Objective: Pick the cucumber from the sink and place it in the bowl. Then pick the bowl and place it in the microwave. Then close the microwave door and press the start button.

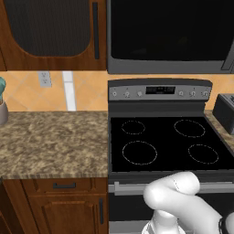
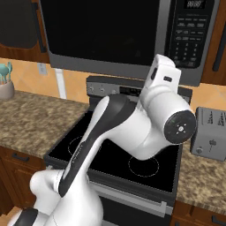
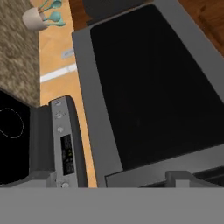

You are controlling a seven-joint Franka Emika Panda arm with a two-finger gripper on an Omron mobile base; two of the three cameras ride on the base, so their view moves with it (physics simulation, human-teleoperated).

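We're facing the microwave (image 2: 119, 37), mounted above the black stove (image 1: 164, 141), and its microwave door (image 3: 153, 87) looks shut, dark glass flush in the grey frame. On its right sits the button panel (image 2: 190, 31); there's a small display at the top, but we can't read the digits or the key labels, too small. The stove's control strip (image 1: 160, 93) has a display as well, equally unreadable. Left of the stove runs bare speckled counter (image 1: 50, 141) up to a cup of teal utensils (image 2: 6, 84); a grey toaster (image 2: 211, 134) stands on the right counter. Our arm (image 2: 132, 128) folds up over the burners, wrist raised toward the microwave's lower edge. The fingertips are visible to us; the jaws stand spread wide, nothing in them.
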